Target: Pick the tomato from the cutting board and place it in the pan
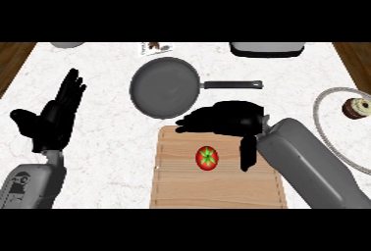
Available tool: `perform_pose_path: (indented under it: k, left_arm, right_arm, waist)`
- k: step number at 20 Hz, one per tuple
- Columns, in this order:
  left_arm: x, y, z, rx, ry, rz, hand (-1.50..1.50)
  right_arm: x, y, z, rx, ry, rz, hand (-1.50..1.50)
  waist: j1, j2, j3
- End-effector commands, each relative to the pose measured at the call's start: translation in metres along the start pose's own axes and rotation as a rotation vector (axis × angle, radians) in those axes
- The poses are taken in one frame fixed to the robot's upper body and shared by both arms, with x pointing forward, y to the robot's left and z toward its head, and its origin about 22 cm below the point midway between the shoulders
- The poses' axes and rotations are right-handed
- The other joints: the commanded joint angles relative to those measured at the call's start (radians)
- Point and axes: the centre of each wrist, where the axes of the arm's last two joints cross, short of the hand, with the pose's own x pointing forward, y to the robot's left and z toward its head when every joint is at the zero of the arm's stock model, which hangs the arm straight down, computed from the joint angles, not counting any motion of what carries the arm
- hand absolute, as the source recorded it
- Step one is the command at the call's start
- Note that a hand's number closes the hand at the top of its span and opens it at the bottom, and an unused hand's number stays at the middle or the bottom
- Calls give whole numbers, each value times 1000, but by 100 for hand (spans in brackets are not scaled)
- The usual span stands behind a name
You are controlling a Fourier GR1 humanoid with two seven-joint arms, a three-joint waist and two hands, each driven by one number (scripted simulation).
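Well, the tomato point(207, 158) sits alone on the cutting board point(217, 188), near side of the pan point(164, 87), and my right hand point(226, 119) hangs above with fingers bent, holding nothing; it looks round, soft and slippery, so I'd cup its sides.

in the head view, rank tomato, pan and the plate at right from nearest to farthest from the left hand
From the left hand:
1. Pan, up and to its right.
2. Tomato, on the cutting board, lower right.
3. Plate, far right edge.
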Motion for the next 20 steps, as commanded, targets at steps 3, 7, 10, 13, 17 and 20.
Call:
perform_pose_path:
  k: [3, 7, 10, 13, 17, 20]
  left_arm:
    - [4, 0, -6, -6, 7, 1, 0]
    - [12, 12, 3, 5, 6, 0, 0]
    - [-8, -1, -4, 14, 0, -3, 0]
    - [7, 12, 7, 9, -12, -1, 0]
    - [-5, 18, 5, 11, -2, -11, 0]
    - [-1, -5, 10, -2, 13, 16, 0]
  right_arm:
    - [-15, 6, 4, 85, -16, 34, -150]
    - [3, 0, -25, 57, 4, 65, -150]
    - [18, 28, -29, 91, 74, 185, -150]
    - [0, 20, -27, 126, 93, 202, -150]
    - [3, 28, -51, 139, 146, 222, -150]
    - [23, 36, -56, 162, 135, 214, -150]
  waist:
    - [-1, 0, 0]
    - [4, 0, 0]
    - [-8, -1, 0]
    - [2, -1, 0]
    - [3, 0, 0]
    - [-1, -2, 0]
